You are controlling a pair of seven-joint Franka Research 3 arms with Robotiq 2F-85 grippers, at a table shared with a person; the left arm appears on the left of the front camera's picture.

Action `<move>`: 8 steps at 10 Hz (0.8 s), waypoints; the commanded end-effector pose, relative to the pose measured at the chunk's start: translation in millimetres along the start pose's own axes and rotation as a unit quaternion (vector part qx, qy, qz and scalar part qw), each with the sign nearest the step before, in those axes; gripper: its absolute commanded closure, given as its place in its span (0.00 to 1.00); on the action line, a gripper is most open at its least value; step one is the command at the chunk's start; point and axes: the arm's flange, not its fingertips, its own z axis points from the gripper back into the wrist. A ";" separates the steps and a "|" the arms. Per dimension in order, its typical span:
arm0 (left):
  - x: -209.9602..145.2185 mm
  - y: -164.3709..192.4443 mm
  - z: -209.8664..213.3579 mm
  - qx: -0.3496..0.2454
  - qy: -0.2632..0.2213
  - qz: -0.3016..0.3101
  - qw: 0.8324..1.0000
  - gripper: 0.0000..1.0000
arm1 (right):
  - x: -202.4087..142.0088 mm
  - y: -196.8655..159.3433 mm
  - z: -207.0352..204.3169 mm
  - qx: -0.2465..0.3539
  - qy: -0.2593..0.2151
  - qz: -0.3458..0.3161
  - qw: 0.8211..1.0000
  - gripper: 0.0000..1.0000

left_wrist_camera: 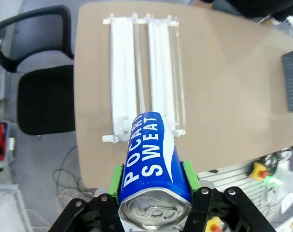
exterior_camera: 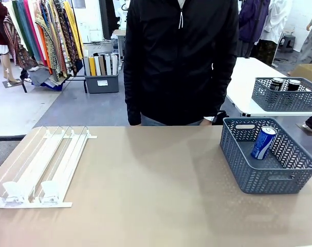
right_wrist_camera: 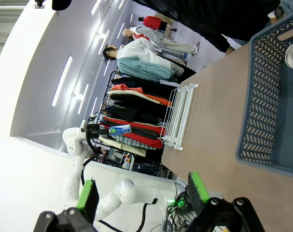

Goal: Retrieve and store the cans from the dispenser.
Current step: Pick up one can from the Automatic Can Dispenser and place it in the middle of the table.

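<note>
Where the tan table [exterior_camera: 156,185] runs across the front view, its near edge and both side edges are cut off by the frame, and a person in a black jacket [exterior_camera: 180,62] stands at the far side, cropped above the shoulders, hands hard to make out behind the table edge. On the right of the table sits a dark grey mesh basket [exterior_camera: 279,177], its right rim just inside the frame; inside it a blue Pocari Sweat can [exterior_camera: 263,142] leans tilted against the wall, its base in view. A second grey basket [exterior_camera: 284,100] rests on a white table farther back, holding two dark cans [exterior_camera: 285,84] of which just the tops and upper bodies show, labels too small to read. At the left of the near table lies the white dispenser [exterior_camera: 42,167], its lanes holding no cans, with clear stoppers at its low end.

From the left wrist camera, the left gripper [left_wrist_camera: 155,181] is clenched on another blue Pocari Sweat can, the held can [left_wrist_camera: 151,164], green pads pressed to its sides, silver top toward the lens; it hangs above the low end of the dispenser, hiding part of the rails. The can's far end is foreshortened.

In the right wrist view, the right gripper [right_wrist_camera: 144,193] stands released, fingers wide apart with nothing between them, high off the table's edge.
</note>
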 end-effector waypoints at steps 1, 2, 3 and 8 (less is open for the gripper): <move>-2.1 -7.8 -7.7 0.026 0.012 -0.016 0.999 1.00 | 2.2 2.0 0.6 0.005 -0.002 0.012 1.000 0.00; -2.1 -7.8 -7.7 0.026 0.012 -0.016 0.999 1.00 | 2.2 2.0 0.6 0.005 -0.002 0.012 1.000 0.00; -2.1 -7.8 -7.7 0.026 0.012 -0.016 0.999 1.00 | 2.2 2.0 0.6 0.005 -0.002 0.012 1.000 0.00; 45.2 -93.5 -26.9 0.036 0.030 -0.086 0.995 1.00 | 2.2 2.0 0.6 0.005 -0.002 0.012 1.000 0.00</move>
